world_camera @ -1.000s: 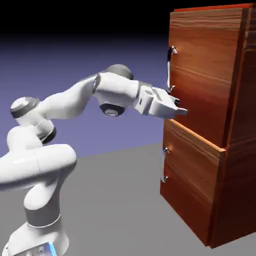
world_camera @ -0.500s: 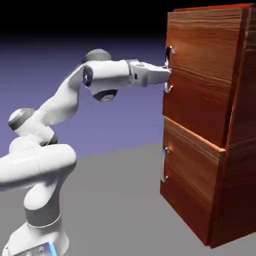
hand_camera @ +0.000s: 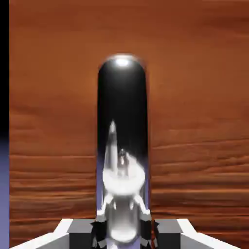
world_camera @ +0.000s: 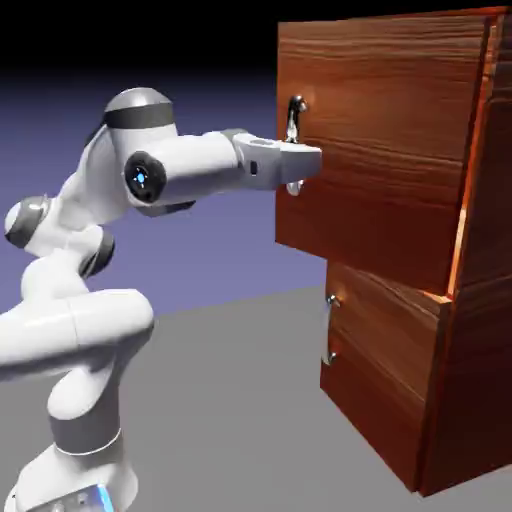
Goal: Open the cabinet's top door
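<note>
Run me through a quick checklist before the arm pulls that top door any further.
1. Fingers closed on the top handle: ok, one on each side of it.
2. Handle lined up between the fingers: ok, it runs straight down the middle.
3. Top door off its closed position: ok, it stands partly open.
4. Bottom door shut: ok.
5. Top door fully open: not ok.
6. Firm enough grip to avoid slipping: cannot tell.
</note>
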`<control>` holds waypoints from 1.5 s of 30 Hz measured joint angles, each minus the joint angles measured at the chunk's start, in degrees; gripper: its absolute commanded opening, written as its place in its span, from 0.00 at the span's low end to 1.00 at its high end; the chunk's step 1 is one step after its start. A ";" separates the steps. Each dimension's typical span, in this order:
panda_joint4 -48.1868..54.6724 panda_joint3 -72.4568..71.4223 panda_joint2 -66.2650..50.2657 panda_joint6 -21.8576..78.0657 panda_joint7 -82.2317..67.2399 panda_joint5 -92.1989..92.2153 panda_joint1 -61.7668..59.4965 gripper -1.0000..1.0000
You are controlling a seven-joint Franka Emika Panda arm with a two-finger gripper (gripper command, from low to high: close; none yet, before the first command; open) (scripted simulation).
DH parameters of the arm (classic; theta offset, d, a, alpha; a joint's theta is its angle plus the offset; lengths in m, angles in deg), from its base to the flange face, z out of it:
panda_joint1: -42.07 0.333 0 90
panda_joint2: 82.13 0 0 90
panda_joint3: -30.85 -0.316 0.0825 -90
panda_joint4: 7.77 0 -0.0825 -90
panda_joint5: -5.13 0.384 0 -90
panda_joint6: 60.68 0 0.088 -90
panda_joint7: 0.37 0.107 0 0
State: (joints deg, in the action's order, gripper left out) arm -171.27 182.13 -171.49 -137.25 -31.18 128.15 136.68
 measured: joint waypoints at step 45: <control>61.70 4.23 91.18 50.22 -45.66 -62.51 -9.75 1.00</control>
State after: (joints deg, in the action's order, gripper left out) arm -109.57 186.36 -80.31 -87.02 -76.84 65.64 126.94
